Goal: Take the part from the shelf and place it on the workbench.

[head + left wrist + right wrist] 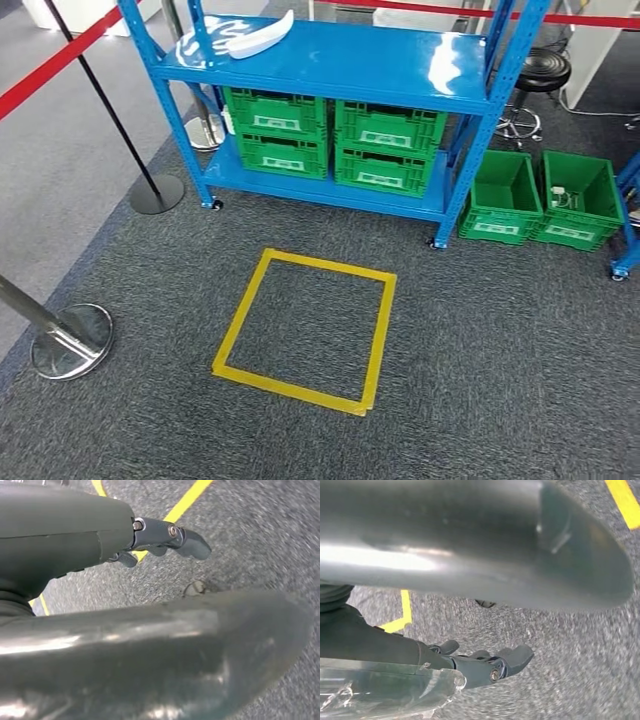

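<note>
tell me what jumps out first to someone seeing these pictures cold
The bright blue shelf stands at the far side of the grey carpet, with a white curved part lying on its upper level and green crates packed on the lower one. In front of it, a yellow tape square marks the floor. Both wrist views look down at the carpet past the left hand and right hand, each holding nothing.

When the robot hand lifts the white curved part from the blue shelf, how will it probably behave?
The white curved part looks like a rigid moulded shell, so it probably stays stiff. Its thin form suggests low weight. It looks smooth and lies on the glossy top of the blue metal shelf, so it may slide or rock if pushed.
</note>
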